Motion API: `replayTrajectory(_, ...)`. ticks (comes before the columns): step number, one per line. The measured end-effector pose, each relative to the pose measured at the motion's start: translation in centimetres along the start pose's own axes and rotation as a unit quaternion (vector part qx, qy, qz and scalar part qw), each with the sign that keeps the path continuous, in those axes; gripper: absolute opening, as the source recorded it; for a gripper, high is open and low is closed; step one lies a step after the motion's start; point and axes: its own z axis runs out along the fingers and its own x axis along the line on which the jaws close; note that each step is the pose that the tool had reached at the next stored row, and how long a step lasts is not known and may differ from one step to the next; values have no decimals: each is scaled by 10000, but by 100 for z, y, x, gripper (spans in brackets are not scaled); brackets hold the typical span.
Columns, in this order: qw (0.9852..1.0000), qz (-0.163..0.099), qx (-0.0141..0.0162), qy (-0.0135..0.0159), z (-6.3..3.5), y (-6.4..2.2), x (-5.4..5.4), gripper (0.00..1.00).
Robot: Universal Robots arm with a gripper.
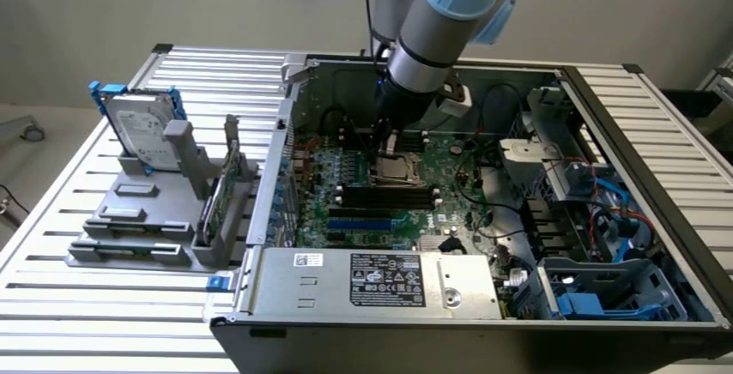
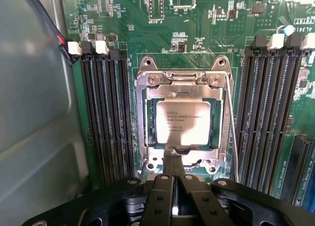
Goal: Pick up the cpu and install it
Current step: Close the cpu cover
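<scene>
The claw, its two black metal fingers pressed together and pinching nothing, covers the near edge of the dark square metal-framed socket; whether the tips touch it cannot be told. Just beyond them the flat square cpu with a shiny silver-grey metal top lies seated inside that socket, printed face up. Being square it has no long axis, and its edges run parallel to the long black plastic memory slots flanking it on the green motherboard.
</scene>
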Motion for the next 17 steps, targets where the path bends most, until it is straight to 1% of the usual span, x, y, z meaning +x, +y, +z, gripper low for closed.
replayTrajectory(1, 10000, 19, 24, 4, 6, 2, -1, 11)
replayTrajectory(2, 10000, 35, 39, 6, 12, 3, -2, 11)
replayTrajectory(3, 10000, 47, 44, 6, 16, 3, -3, 11)
replayTrajectory(6, 10000, 61, 45, 2, 21, 5, -5, 11)
replayTrajectory(9, 10000, 65, 43, -11, 22, 6, -5, 11)
replayTrajectory(10, 10000, 68, 42, -22, 23, 6, -5, 11)
replayTrajectory(12, 9999, 78, 41, -58, 23, 6, -5, 11)
replayTrajectory(16, 9998, 99, 37, -144, 22, 6, -5, 11)
replayTrajectory(17, 9998, 102, 36, -154, 22, 6, -5, 11)
